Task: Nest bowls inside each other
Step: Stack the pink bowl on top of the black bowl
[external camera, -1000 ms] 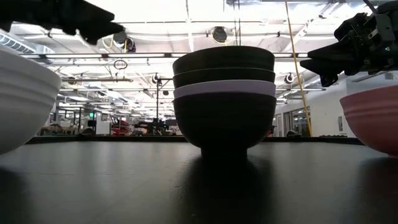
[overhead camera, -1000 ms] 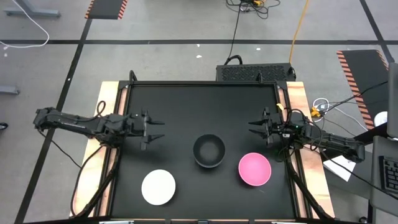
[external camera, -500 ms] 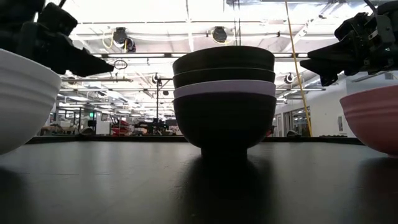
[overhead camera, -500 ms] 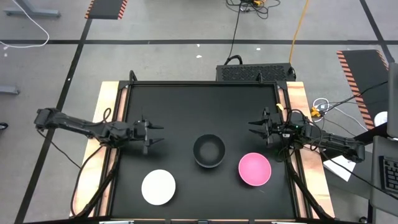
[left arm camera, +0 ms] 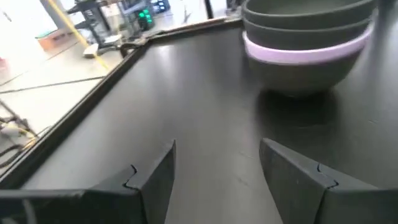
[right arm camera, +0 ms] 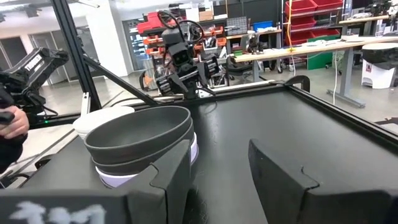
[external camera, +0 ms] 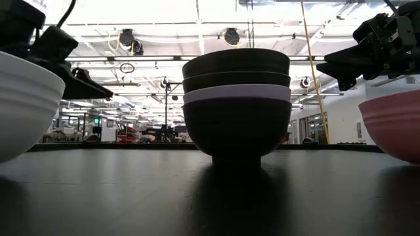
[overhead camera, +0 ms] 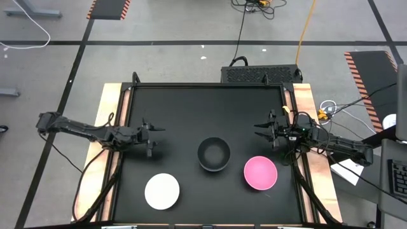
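A stack of nested bowls point(overhead camera: 213, 154) stands mid-table on its foot: a black bowl at the bottom, a lavender one point(external camera: 236, 94) in it, and two black ones on top. A white bowl point(overhead camera: 161, 191) sits near the front left. A pink bowl point(overhead camera: 261, 173) sits right of the stack. My left gripper point(overhead camera: 154, 137) hovers open and low over the table left of the stack, pointing at it point(left arm camera: 217, 158). My right gripper point(overhead camera: 259, 133) hovers open at the right, behind the pink bowl point(right arm camera: 217, 155). Neither gripper has anything between its fingers.
The black tabletop has a raised frame point(overhead camera: 210, 85) around it, with wooden strips point(overhead camera: 109, 114) at both sides. A dark box point(overhead camera: 261, 74) lies beyond the far edge. In the right wrist view a person's hand point(right arm camera: 12, 124) shows beyond the table's left side.
My left gripper has sunk toward the tabletop and drawn back a little toward the table's left edge, still open. The right arm and the bowls have kept still.
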